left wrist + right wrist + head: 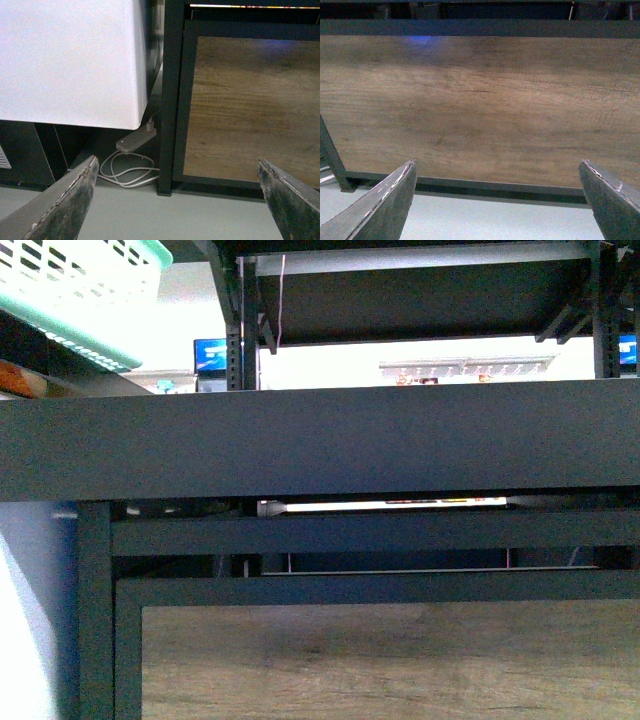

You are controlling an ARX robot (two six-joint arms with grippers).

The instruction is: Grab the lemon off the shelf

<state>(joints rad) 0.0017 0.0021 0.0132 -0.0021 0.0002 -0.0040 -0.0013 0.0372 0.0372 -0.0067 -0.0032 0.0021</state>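
Nearest: left gripper (176,161) and right gripper (497,162), both spread wide and empty, held low facing the wood panel (480,100) under the shelf (320,440). I read this as a ready pose, reach not begun. No lemon in any view; the tier's front edge hides the top, so I can't describe it.

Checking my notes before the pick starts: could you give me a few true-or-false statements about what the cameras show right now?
1. The left gripper and right gripper are open and empty. True.
2. The lemon shows in the front view. False: no lemon is visible in any view.
3. A white power strip with a looped cable lies on the floor beside the shelf post. True.
4. The basket is red. False: it is pale green.
5. The right gripper faces a wood panel. True.
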